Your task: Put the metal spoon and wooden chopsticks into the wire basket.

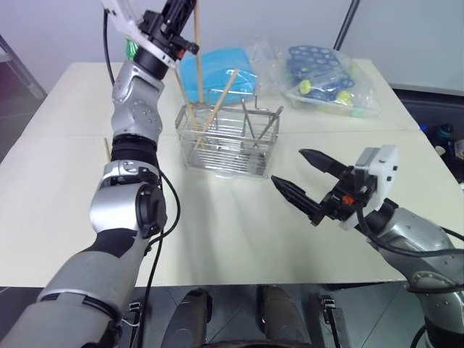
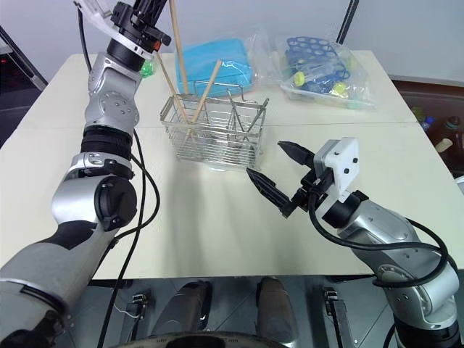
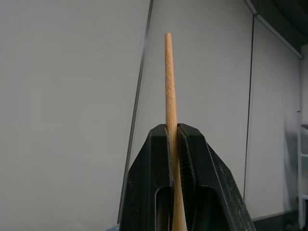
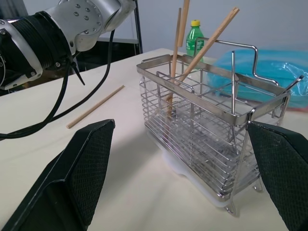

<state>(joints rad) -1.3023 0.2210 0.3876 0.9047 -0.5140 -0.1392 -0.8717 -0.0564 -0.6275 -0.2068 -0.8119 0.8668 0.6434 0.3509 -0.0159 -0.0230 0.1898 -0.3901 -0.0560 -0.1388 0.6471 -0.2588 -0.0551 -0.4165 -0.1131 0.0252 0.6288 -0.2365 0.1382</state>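
Pinching one of the wooden chopsticks [image 3: 169, 96] upright above the wire basket [image 1: 228, 141], the left hand [image 1: 176, 25] is pressed tight; the right hand [image 1: 304, 185] hovers spread beside it.

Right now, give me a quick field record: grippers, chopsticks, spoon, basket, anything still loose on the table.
left gripper: shut on a wooden chopstick, held upright above the wire basket
right gripper: open, holding nothing, beside the basket
chopsticks in basket: two, leaning in its left end
chopstick on table: one, lying flat left of the basket, not yet picked up
metal spoon: handle seems to stand in the right compartment
basket: upright on the table
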